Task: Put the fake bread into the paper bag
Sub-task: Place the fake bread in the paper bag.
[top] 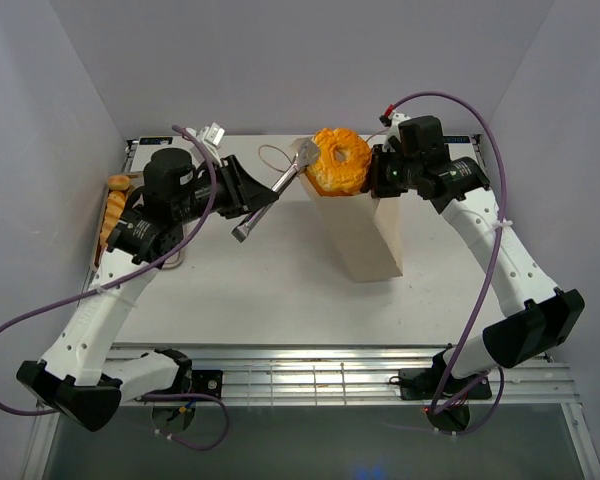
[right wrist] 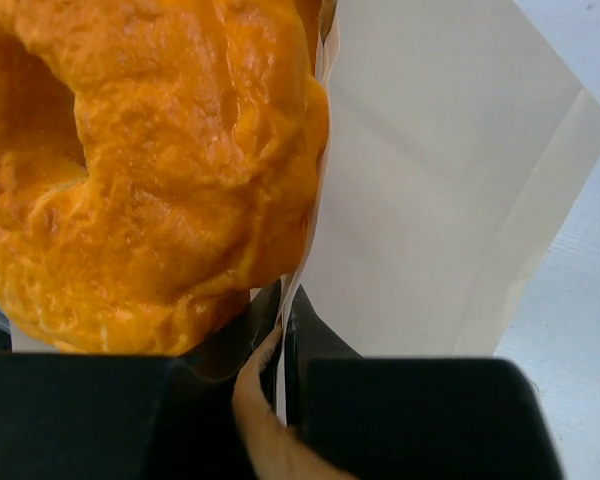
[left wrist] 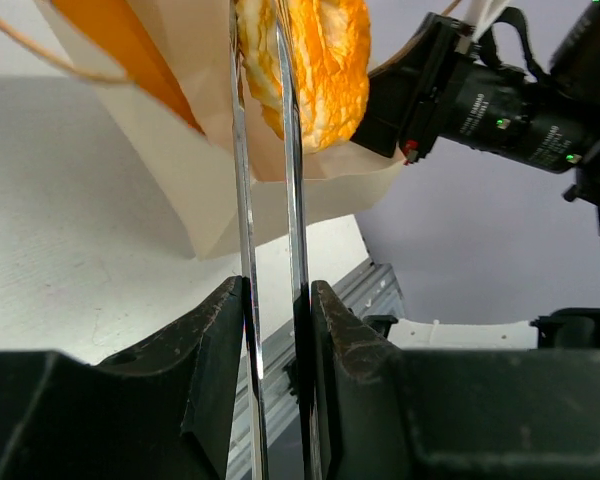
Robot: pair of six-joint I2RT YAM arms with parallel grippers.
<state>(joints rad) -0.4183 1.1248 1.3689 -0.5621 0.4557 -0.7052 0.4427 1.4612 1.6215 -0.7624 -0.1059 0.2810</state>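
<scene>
The tan paper bag (top: 365, 235) stands upright at the table's middle. A glossy orange ring-shaped doughnut (top: 338, 160) sits at the bag's open top, pinched by thin silver tongs (top: 275, 190). My left gripper (top: 242, 205) is shut on the tongs (left wrist: 270, 300), whose blades squeeze the doughnut (left wrist: 315, 70). My right gripper (top: 380, 172) is shut on the bag's rim (right wrist: 300, 290), with the doughnut (right wrist: 150, 170) right beside its fingers. A long loaf (top: 113, 205) lies at the far left, partly hidden by my left arm. Another orange loaf (left wrist: 130, 50) shows inside the bag.
A loop cord handle (top: 272, 155) hangs off the bag's left side. The bag's pale wall (right wrist: 430, 190) fills much of the right half of the right wrist view. The table's metal front rail (top: 310, 375) runs along the near edge.
</scene>
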